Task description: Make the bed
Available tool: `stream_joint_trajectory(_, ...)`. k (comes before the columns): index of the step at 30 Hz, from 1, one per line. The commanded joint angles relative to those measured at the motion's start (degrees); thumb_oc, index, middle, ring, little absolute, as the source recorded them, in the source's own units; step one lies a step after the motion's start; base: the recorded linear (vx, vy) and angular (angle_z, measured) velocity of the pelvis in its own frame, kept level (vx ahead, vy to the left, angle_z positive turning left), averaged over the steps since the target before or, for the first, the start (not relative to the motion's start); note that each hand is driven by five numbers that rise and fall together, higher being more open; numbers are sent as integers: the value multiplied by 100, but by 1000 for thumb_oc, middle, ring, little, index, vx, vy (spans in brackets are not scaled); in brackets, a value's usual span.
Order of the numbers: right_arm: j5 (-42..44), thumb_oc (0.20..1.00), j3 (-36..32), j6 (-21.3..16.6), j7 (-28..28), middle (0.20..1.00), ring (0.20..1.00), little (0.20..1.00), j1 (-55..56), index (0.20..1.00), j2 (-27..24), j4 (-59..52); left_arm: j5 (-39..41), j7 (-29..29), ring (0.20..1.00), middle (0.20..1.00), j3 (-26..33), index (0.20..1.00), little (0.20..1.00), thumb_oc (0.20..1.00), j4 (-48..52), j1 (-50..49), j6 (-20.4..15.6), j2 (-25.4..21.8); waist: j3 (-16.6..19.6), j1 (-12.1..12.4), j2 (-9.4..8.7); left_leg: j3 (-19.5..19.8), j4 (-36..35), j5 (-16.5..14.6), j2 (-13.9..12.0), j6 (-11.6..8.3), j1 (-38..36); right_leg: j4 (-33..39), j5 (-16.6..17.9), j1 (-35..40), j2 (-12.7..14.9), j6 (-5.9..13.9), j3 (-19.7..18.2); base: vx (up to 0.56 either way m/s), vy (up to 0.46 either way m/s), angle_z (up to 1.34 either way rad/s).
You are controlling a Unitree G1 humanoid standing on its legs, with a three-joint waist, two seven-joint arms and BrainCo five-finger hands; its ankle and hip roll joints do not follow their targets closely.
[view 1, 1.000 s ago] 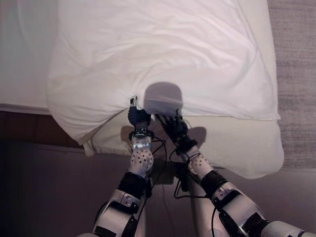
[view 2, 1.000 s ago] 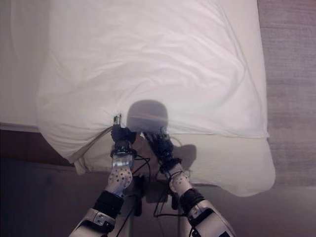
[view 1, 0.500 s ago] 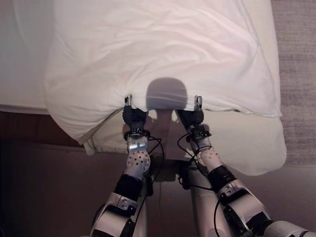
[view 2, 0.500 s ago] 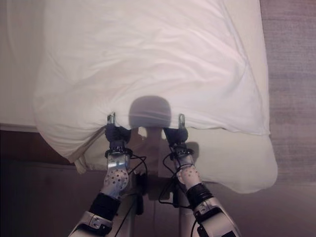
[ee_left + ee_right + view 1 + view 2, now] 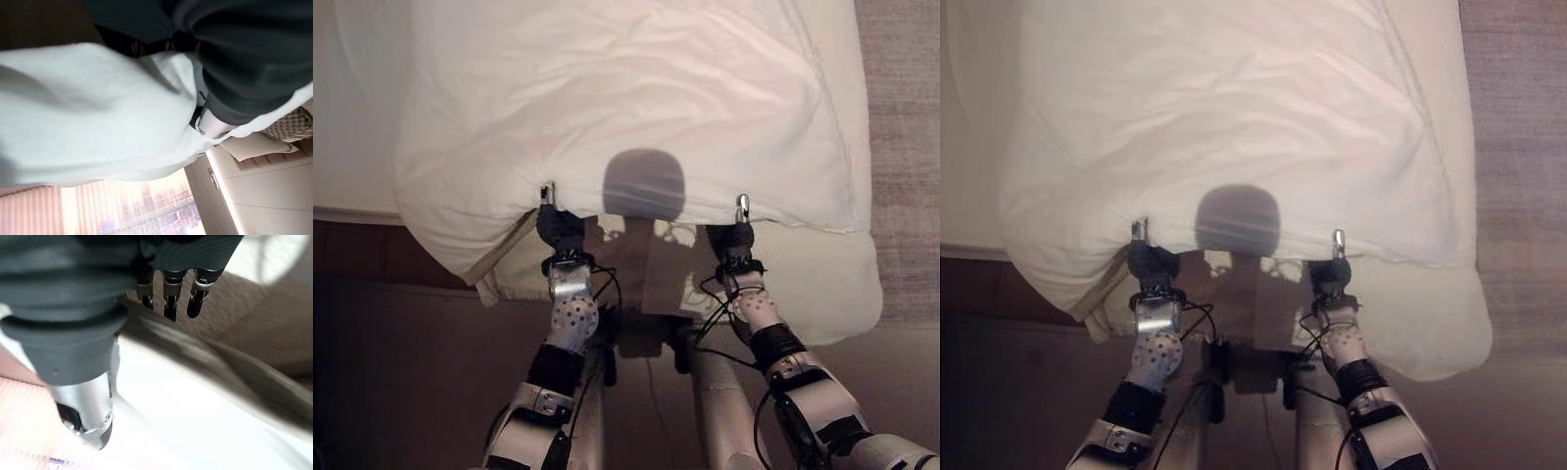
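A white duvet (image 5: 626, 108) covers the upper and middle part of the frame, its near hem running across the centre, over a cream sheet (image 5: 813, 284) that shows below it at lower right and lower left. The left hand (image 5: 558, 227) sits at the hem left of centre, fingers tucked under the cloth and thumb on top, pinching the duvet edge. The right hand (image 5: 734, 240) sits at the hem right of centre, well apart from the left; its thumb lies over the edge with fingers beneath, still open around the same hem. Grey carpet (image 5: 906, 147) runs down the right edge.
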State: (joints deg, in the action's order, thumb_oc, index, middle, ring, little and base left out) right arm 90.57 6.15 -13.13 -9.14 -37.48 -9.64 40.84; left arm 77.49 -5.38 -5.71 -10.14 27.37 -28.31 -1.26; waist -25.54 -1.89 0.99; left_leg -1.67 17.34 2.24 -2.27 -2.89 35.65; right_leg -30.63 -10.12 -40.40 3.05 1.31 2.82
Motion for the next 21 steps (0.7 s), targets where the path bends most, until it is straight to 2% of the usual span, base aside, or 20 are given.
stream_joint_trajectory(1, -48, 1000, -686, -316, 250, 1000, 1000, 1000, -77, 1000, -473, 205, -508, -35, 200, 200, 791, 200, 200, 200, 853, -120, -662, -509, 532, 211, 109, -207, 401, -441, 261, 255, 268, 697, 652, 117, -7, 375, -49, 0, 0, 0)
stream_joint_trajectory(4, -88, 1000, -855, -335, 409, 1000, 1000, 1000, -211, 1000, -718, 261, -661, -271, 200, 200, 1025, 200, 200, 200, 894, -128, -762, -627, 529, 230, 98, -228, 419, -450, 255, 246, 270, 692, 655, 115, 2, 374, -42, 10, 1, -4)
stream_joint_trajectory(13, -316, 1000, -942, -345, 709, 1000, 1000, 1000, -225, 1000, -1013, 223, -1059, -885, 200, 200, 1386, 200, 200, 200, 878, 49, -932, -845, 525, 188, 84, -284, 470, -490, 211, 243, 280, 621, 648, 59, 5, 376, -64, 3, 3, -2)
stream_joint_trajectory(21, -341, 1000, -979, -395, 769, 1000, 1000, 1000, -214, 1000, -1025, 193, -1288, -1247, 200, 200, 1541, 200, 200, 200, 811, 160, -998, -906, 544, 165, 117, -315, 465, -501, 205, 232, 249, 624, 653, 65, 2, 385, -101, 0, 0, 0)
